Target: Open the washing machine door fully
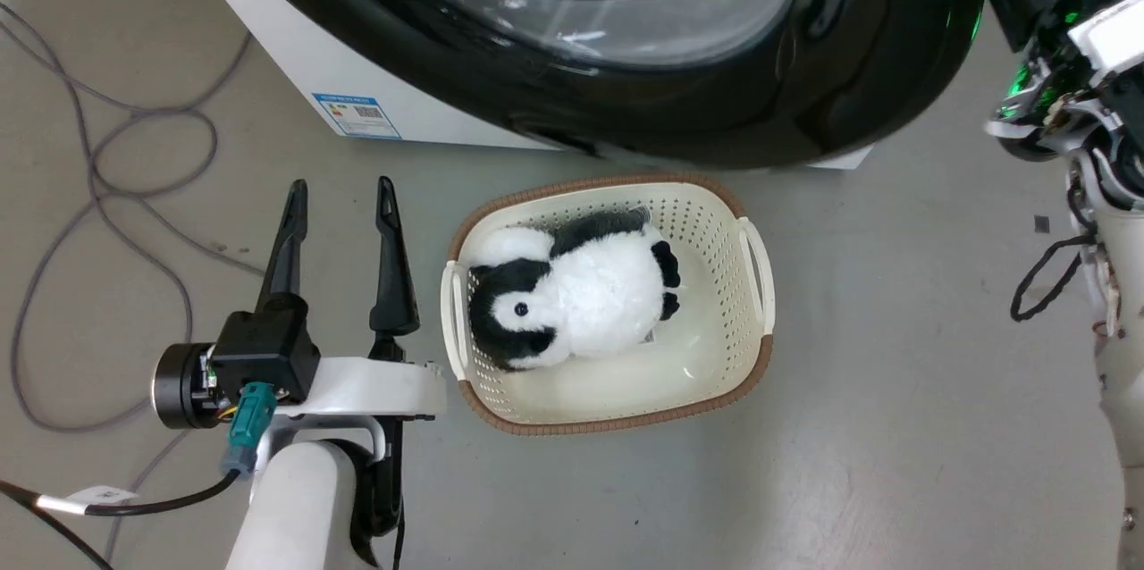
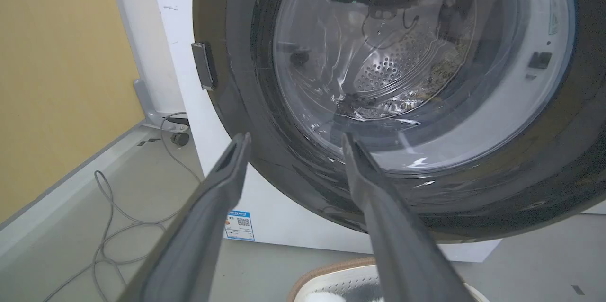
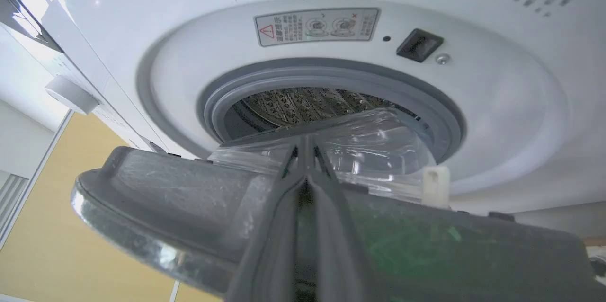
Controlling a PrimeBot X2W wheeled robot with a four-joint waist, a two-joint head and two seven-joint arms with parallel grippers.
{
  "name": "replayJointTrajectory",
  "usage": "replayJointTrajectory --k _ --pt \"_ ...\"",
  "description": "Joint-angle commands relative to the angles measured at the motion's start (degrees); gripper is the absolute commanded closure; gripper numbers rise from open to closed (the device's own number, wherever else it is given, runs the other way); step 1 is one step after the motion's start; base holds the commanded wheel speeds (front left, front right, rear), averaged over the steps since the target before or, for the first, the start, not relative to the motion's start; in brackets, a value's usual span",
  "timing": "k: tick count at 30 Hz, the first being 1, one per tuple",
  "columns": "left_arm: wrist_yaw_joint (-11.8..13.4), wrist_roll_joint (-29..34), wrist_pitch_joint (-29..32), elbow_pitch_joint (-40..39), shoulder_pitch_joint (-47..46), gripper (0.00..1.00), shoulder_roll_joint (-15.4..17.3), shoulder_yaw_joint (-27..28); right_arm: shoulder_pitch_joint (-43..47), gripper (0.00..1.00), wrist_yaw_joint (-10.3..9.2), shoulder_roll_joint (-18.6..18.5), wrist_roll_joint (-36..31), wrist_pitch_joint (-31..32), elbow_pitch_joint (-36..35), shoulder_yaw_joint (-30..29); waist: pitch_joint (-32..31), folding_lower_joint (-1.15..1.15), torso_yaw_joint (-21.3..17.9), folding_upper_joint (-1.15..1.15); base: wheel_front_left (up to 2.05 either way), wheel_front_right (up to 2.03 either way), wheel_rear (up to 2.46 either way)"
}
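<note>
At the head view's lower left, our left gripper (image 1: 341, 186) holds its dark fingers wide apart, empty. Upper left sits the white boxy washing machine (image 1: 295, 61); its round glossy black door (image 1: 804, 88) stands partly open across the top, above a cream perforated plastic basket (image 1: 758, 284) holding a black-and-white plush penguin (image 1: 581, 293). In the right wrist view, our right gripper (image 3: 305, 146) lies against the door's inner rim, fingers pressed together.
</note>
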Motion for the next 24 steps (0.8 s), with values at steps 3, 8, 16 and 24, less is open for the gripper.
replayJointTrajectory --k 3,8,16,24 --pt "-0.4 0.4 -0.3 0.4 0.5 0.0 0.0 0.0 2.0 1.0 0.12 1.3 0.7 0.8 -1.1 1.1 -0.9 0.0 0.3 0.0 0.0 0.0 0.0" --pt "-0.3 0.3 -0.3 0.8 1.6 0.0 0.0 0.2 5.8 1.0 0.12 1.4 1.3 2.8 -3.8 2.3 -3.1 0.0 1.0 0.0 0.0 0.0 0.0" --pt "-0.5 0.4 -0.3 1.7 4.7 0.0 0.0 0.3 16.0 1.0 0.12 1.5 1.7 6.2 -12.2 5.7 -7.4 0.0 1.2 0.0 0.0 0.0 0.0" --pt "-1.0 0.9 -0.3 2.2 8.0 0.0 0.0 0.7 25.8 1.0 0.12 3.2 1.6 8.4 -20.7 10.4 -11.5 0.0 0.4 0.0 0.0 0.0 0.0"
